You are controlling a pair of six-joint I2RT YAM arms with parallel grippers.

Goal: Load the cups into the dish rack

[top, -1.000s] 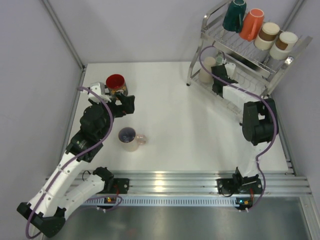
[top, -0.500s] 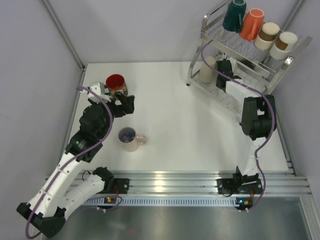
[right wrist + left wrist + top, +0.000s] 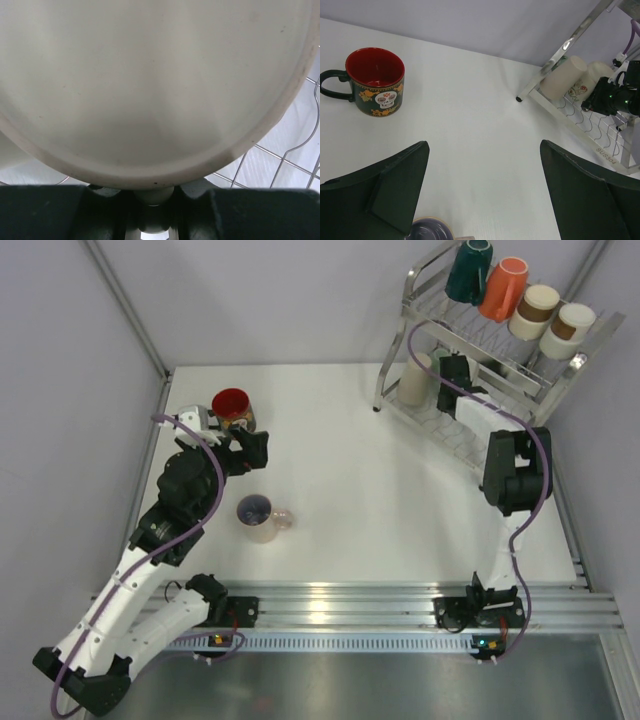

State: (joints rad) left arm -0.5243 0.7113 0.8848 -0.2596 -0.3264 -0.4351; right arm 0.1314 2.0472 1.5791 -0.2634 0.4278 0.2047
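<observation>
Our left gripper (image 3: 484,145) gapes wide and empty near the red mug (image 3: 375,82). Our right gripper (image 3: 152,195) pinches a white cup (image 3: 150,90) on the lower tier of the rack (image 3: 560,50), beside a beige cup, deeper in than before.

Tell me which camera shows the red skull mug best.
The left wrist view: the red mug stands whole and upright, skull print and dark handle clear. The top external view gives its red inside and only part of its patterned side from above. The right wrist view misses it; a pale cup fills that frame.
</observation>
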